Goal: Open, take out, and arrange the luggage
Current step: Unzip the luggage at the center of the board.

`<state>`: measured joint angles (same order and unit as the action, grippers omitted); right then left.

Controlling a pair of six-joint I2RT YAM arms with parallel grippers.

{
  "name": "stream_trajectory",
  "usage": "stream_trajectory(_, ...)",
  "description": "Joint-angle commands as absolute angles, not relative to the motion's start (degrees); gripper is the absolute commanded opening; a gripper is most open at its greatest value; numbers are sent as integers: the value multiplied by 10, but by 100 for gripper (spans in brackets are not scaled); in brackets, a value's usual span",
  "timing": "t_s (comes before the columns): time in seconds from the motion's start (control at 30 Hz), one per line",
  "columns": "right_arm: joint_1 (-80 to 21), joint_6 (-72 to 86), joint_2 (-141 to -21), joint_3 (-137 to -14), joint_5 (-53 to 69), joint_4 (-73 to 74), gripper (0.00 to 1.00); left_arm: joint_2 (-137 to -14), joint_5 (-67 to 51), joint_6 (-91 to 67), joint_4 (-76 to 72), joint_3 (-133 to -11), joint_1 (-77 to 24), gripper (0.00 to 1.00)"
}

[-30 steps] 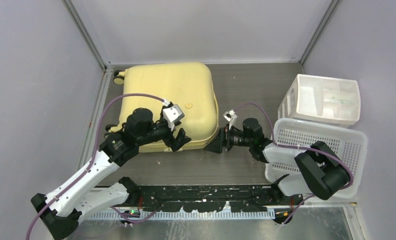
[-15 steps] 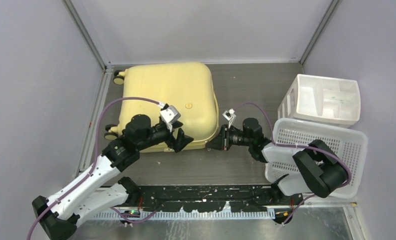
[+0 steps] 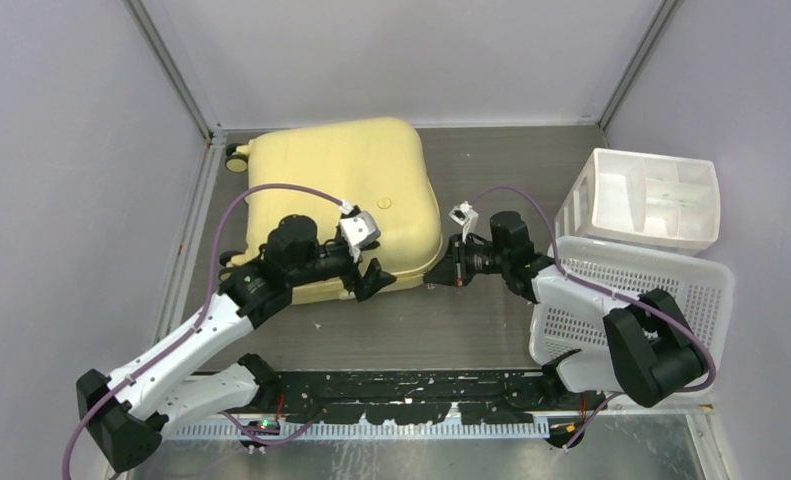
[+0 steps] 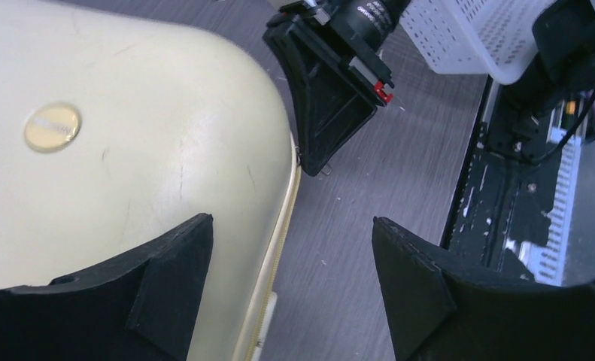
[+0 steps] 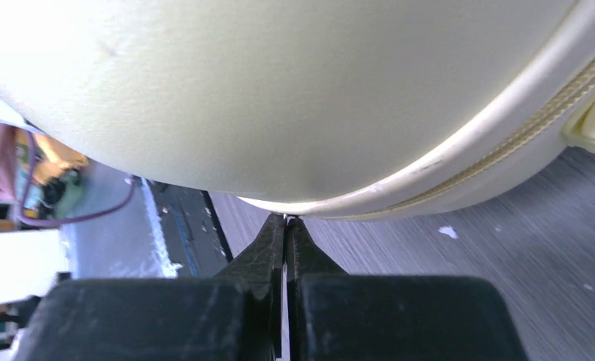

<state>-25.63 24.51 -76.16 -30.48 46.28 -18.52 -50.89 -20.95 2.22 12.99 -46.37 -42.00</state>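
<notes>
Dotting luggage [image 3: 311,170] — gold badge [image 4: 52,127], unreadable

Top view: the left arm [image 3: 211,320] covers the near-left edge and corner of the luggage [image 3: 336,175]. The right arm [image 3: 571,292] lies across the white basket [image 3: 696,290] and hides its near-left part. The right claw [image 5: 286,224] has its tips pressed together at the luggage rim; whether anything is pinched between them is too small to tell. Left wrist view: the luggage is cut off by the top and left edges, and the lettering on its round badge [image 4: 51,126] is unreadable. Right wrist view: the left margin is a blur.
</notes>
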Motion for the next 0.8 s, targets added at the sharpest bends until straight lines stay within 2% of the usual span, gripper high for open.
stream_trajectory(0.0, -246, 94, -730, -381, 400, -12, 1, -548, -299, 142, 143, -533, -419, 79)
stream_trajectory(0.2, -245, 19, -709, -409, 416, 58, 1, -629, -402, 370, 214, -619, -424, 79)
stream_trajectory(0.4, -214, -65, -705, -435, 413, 138, 1, -745, -289, 530, 338, -714, -496, 80)
stream_trajectory(0.77, -195, -102, -690, -459, 391, 180, 1, -839, -202, 565, 331, -777, -516, 81)
